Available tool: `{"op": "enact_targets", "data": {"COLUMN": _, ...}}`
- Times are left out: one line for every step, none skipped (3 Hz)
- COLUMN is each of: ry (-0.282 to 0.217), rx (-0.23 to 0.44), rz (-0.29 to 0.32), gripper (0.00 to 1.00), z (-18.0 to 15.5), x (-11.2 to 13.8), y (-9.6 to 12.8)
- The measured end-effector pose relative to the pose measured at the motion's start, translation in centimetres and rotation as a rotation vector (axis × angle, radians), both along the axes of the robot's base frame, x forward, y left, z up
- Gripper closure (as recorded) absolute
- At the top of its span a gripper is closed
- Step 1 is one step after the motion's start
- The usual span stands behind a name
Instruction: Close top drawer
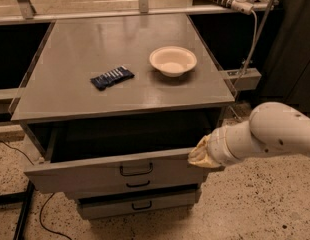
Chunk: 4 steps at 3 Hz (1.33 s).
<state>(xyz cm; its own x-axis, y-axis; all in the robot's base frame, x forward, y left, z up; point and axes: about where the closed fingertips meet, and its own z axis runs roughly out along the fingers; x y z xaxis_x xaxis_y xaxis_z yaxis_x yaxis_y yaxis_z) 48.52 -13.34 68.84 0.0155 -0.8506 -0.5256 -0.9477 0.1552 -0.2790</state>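
The top drawer [85, 176] of the grey metal cabinet is pulled out, and its dark inside shows under the cabinet top. Its small black wire handle [136, 170] sits at the centre of the front. My gripper [197, 155], tan-tipped on a thick white arm [275, 131], comes in from the right. It rests against the right end of the drawer front, at its top edge.
A cream bowl [173, 61] and a dark blue packet [112, 77] lie on the cabinet top [70, 94]. Two shorter drawers [140, 204] sit below, nearly shut. Black cables [25, 209] run on the speckled floor at left. A dark cabinet [295, 44] stands at right.
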Motion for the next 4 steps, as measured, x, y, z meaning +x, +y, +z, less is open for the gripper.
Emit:
{"op": "enact_targets", "data": {"ry": -0.003, "rx": -0.011, "rz": -0.016, "gripper": 1.0, "z": -0.21, "x": 1.46, "y": -0.66}}
{"op": "enact_targets", "data": {"ry": -0.003, "rx": -0.011, "rz": -0.016, "gripper": 0.81, "z": -0.21, "x": 1.45, "y": -0.66}}
{"op": "enact_targets", "data": {"ry": -0.003, "rx": -0.011, "rz": -0.016, "gripper": 0.58, "z": -0.21, "x": 1.45, "y": -0.66}}
{"op": "enact_targets", "data": {"ry": -0.003, "rx": -0.011, "rz": -0.016, "gripper": 0.35, "z": -0.21, "x": 1.45, "y": -0.66}}
